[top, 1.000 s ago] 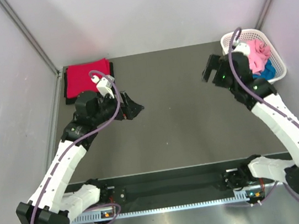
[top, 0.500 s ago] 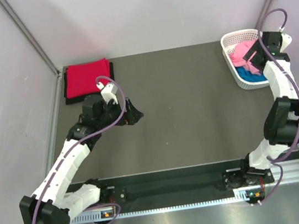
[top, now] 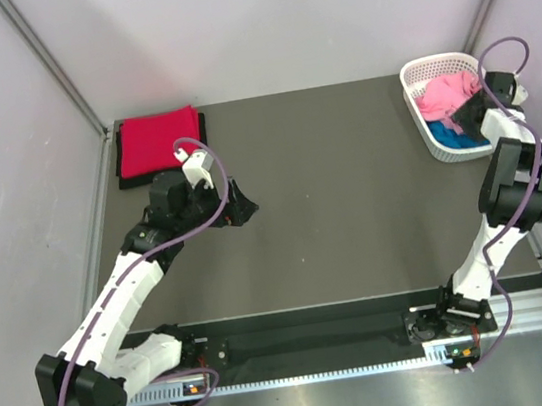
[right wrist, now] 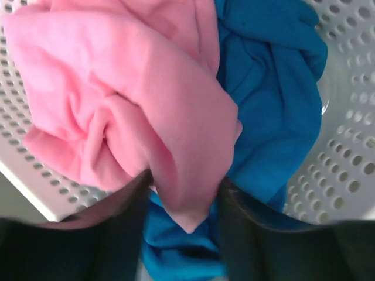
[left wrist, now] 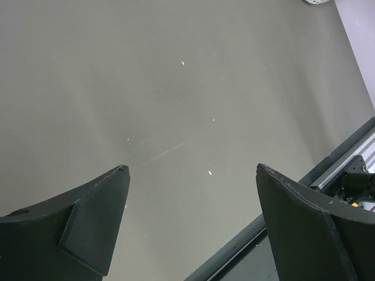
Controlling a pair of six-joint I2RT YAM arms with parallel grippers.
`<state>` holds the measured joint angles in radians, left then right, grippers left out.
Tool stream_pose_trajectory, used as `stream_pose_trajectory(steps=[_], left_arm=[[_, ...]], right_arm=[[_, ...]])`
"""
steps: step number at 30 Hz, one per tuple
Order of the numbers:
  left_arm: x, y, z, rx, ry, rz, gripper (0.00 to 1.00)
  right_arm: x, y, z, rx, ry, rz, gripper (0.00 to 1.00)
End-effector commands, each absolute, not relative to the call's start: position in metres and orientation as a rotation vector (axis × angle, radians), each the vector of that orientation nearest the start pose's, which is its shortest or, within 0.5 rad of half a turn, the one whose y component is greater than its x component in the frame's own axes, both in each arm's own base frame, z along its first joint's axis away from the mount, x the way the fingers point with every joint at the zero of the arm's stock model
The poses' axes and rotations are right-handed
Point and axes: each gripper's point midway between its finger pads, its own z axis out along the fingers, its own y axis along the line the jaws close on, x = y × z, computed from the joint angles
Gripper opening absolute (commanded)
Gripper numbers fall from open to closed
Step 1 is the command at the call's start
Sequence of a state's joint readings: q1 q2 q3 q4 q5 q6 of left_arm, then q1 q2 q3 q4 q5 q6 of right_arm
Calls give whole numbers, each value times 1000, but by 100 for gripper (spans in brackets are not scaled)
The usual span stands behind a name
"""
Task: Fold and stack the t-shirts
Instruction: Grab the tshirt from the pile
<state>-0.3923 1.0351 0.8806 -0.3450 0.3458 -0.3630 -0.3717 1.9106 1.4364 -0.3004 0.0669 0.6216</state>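
The light pink t-shirt [right wrist: 117, 88] lies crumpled on the bright blue t-shirt [right wrist: 269, 93] inside the white lattice basket [top: 430, 64] at the back right. My right gripper [right wrist: 183, 184] reaches into the basket, its fingers [right wrist: 123, 222] pressed on both sides of a fold of the pink cloth. In the top view the pink shirt [top: 440, 93] and my right gripper [top: 471, 114] show at the basket. A folded red t-shirt [top: 156, 141] lies on a black one [top: 132, 182] at the back left. My left gripper [top: 246, 201] hangs open and empty over bare table [left wrist: 192, 168].
The grey table [top: 329, 185] runs between the stack and the basket. Grey walls close in the back and both sides. A black and metal rail [top: 320, 337] with the arm bases lines the near edge; it also shows in the left wrist view [left wrist: 345, 170].
My right arm swung from the mid-right table to the basket and lowered its gripper into it, onto the pink shirt. The left arm has barely moved.
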Motion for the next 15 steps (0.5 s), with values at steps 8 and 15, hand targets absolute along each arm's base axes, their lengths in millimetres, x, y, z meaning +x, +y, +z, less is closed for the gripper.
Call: stream_pose_trajectory(steps=[8,15], left_arm=[[278,-189,224,258,2089,-795,93],[276,-185,233,244,2053,-790,93]], right_arm=[[516,-186,211,999,1819,181,4],[500,-168,312,822,1736,210,0]])
